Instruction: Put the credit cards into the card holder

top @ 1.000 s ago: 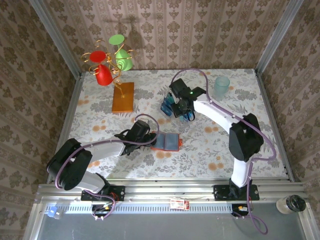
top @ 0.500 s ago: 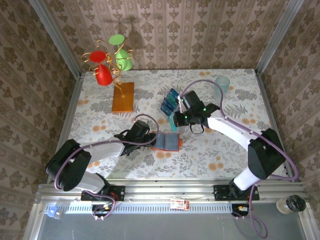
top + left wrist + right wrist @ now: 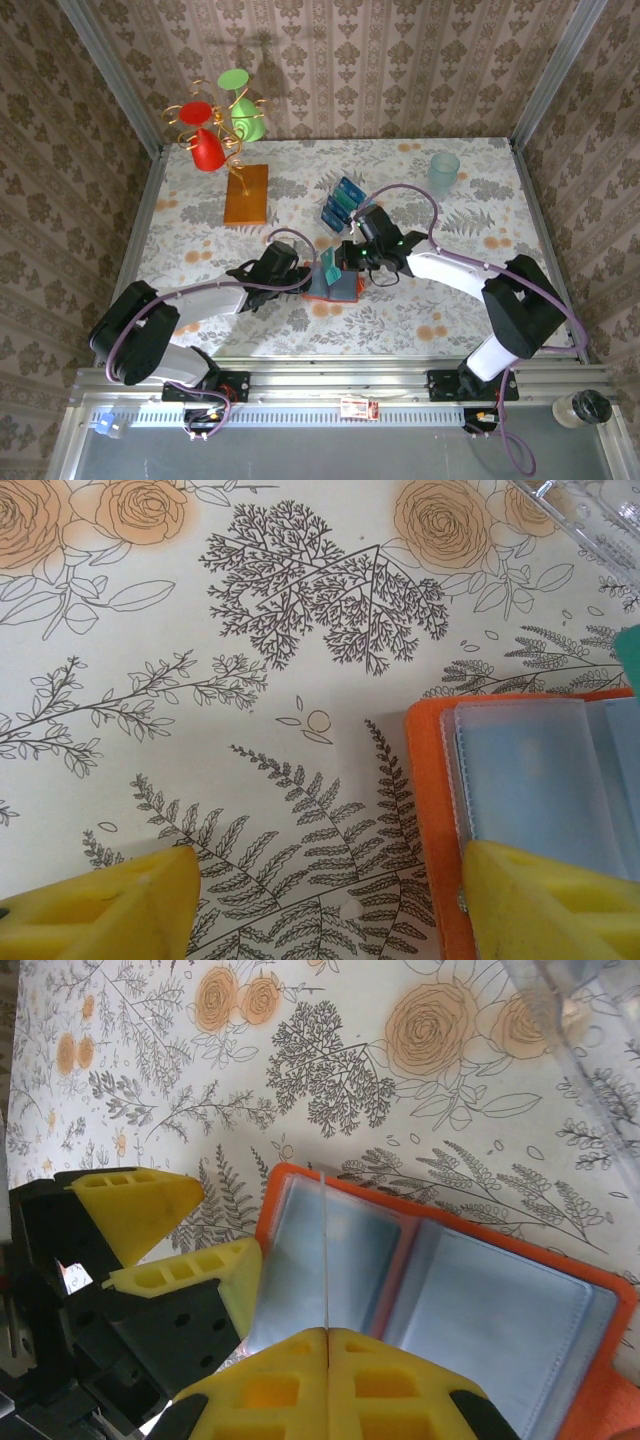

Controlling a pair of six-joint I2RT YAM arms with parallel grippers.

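The card holder (image 3: 338, 286) lies open on the floral cloth, orange with clear bluish sleeves (image 3: 480, 1300). My right gripper (image 3: 346, 262) is shut on one teal credit card (image 3: 328, 268). In the right wrist view that card stands edge-on (image 3: 326, 1250) over the holder's left page. My left gripper (image 3: 303, 275) is open. One yellow finger (image 3: 550, 900) rests on the holder's orange edge (image 3: 430, 780) and the other finger (image 3: 100, 910) is over bare cloth. More blue credit cards (image 3: 342, 203) stand together farther back.
A wire stand with red and green cups (image 3: 215, 130) rises at the back left. Its orange-brown board (image 3: 247, 193) lies flat on the table. A translucent cup (image 3: 444, 172) stands at the back right. Metal rails and patterned walls close in the table.
My right gripper has carried a card from the standing cards toward the near left, down to the open card holder. The left arm has stayed on the holder's edge.
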